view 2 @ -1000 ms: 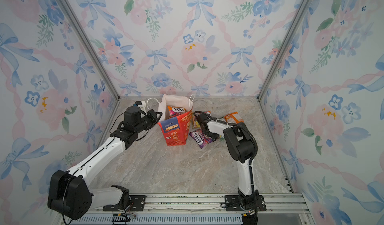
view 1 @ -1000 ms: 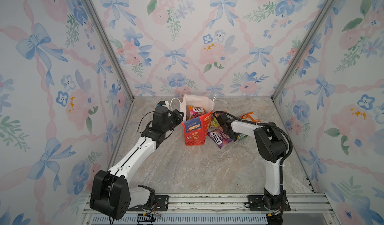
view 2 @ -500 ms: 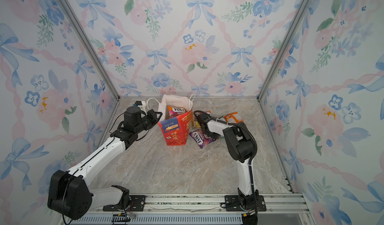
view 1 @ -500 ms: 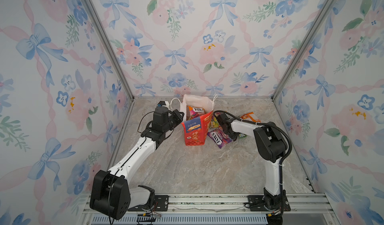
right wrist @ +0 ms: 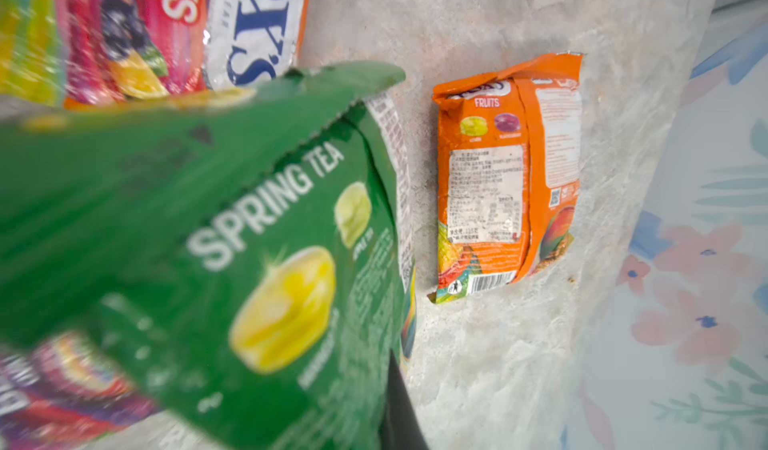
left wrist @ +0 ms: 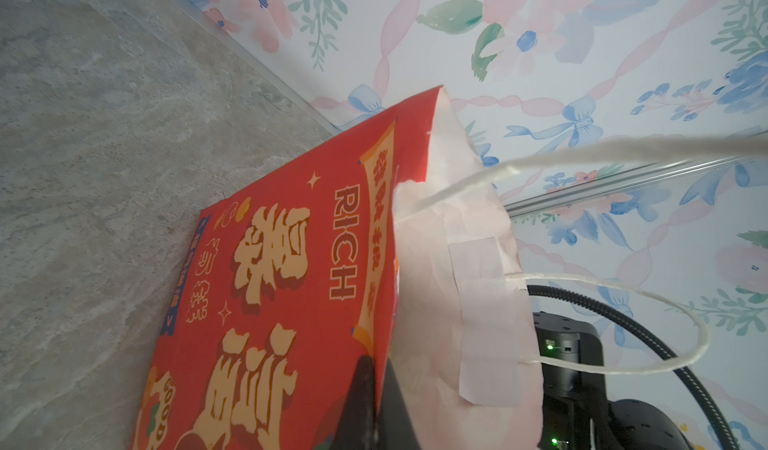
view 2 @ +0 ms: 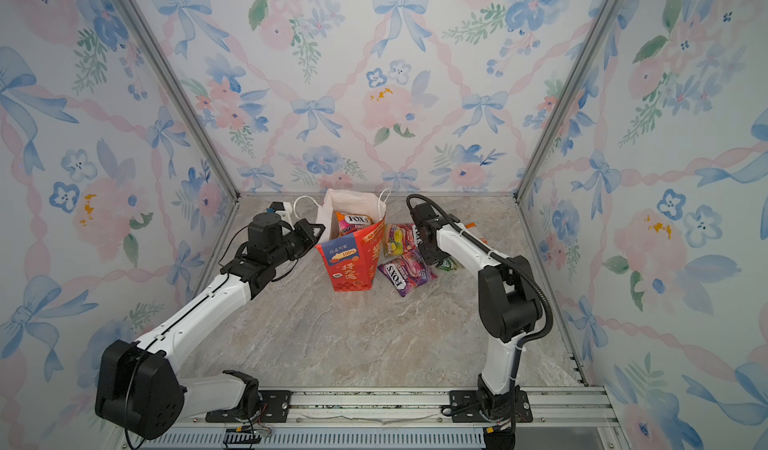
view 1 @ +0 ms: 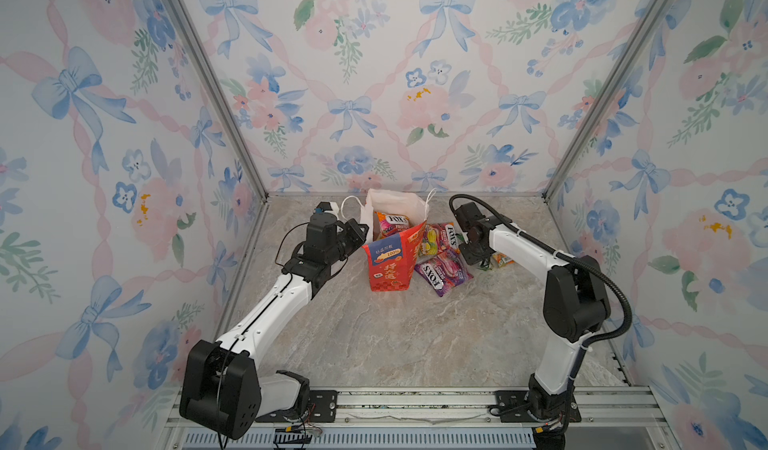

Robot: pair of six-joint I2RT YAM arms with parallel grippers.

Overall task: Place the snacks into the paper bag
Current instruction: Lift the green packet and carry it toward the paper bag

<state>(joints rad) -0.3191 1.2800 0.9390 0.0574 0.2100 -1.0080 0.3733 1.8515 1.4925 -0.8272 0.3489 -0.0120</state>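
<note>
The red paper bag [view 1: 390,267] [view 2: 353,269] stands open at the back middle, with one FOX'S packet [view 1: 390,222] inside. My left gripper [view 1: 360,231] [left wrist: 380,402] is shut on the bag's left rim [left wrist: 390,302]. To the right of the bag lie a red-yellow FOX'S packet [view 1: 438,240] and a purple FOX'S packet [view 1: 442,271] [view 2: 405,275]. Just right of them my right gripper [view 1: 477,260] [right wrist: 386,406] is shut on a green "SPRING TEA" packet [right wrist: 249,240] [view 2: 446,264], low over the floor. One fingertip [right wrist: 399,406] shows; the packet hides the other. An orange packet [right wrist: 507,177] [view 1: 502,259] lies flat beyond it.
The bag's white cord handles [left wrist: 623,323] loop out near the back wall. Flowered walls close in the left, back and right sides. The marbled floor [view 1: 395,335] stretches from the bag to the front rail [view 1: 415,402].
My right gripper has closed on the green packet. Only the left arm has stayed nearly where it was, and the left gripper has kept its hold on the bag.
</note>
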